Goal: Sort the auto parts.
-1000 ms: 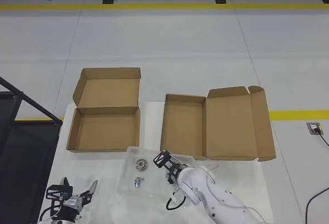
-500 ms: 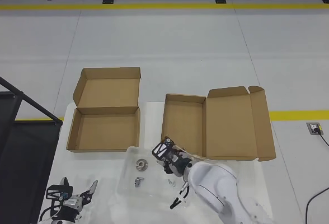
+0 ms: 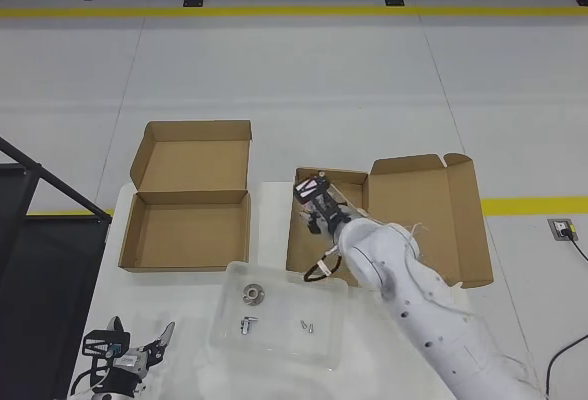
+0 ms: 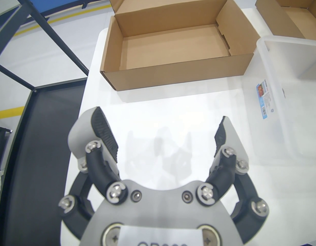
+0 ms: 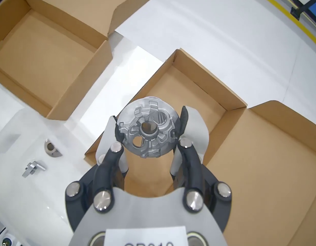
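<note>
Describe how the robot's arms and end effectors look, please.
The right arm is glossy white with rounded segments; a thin black cable loops beside its wrist. The left end effector and the right end effector are alike: a silver base plate, black linkages with shiny screws, two silver fingers with black ribbed pads, and a white printed label.

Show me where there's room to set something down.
Bare floors: left box, and right box, though the right end effector holds a gear above it. The table strip between left box and clear bin is free; the bin holds parts.
</note>
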Controlling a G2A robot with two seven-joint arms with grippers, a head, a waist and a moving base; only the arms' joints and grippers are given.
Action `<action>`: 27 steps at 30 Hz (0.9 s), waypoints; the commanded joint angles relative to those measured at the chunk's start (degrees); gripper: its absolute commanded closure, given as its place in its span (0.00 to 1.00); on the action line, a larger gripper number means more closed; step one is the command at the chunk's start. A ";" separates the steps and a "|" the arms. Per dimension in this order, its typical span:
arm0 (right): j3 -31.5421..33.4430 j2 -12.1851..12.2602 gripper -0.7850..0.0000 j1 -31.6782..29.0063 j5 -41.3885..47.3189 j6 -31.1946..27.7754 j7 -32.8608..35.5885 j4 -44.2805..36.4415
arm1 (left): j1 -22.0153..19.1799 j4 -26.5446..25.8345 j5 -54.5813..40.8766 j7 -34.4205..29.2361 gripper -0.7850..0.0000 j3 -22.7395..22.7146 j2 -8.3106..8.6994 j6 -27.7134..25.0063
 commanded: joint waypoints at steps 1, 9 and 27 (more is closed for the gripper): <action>-1.09 -0.90 1.00 2.83 1.48 -0.05 -1.87 6.02 | 0.00 0.00 0.00 0.00 0.00 0.00 0.00 0.00; -2.30 -1.78 1.00 4.90 1.55 -0.47 -4.84 9.32 | 0.00 0.00 0.00 0.00 0.00 0.00 0.00 0.00; -5.18 -6.11 1.00 11.33 8.86 2.27 -6.39 27.78 | 0.00 0.00 0.00 0.00 0.00 0.00 0.00 0.00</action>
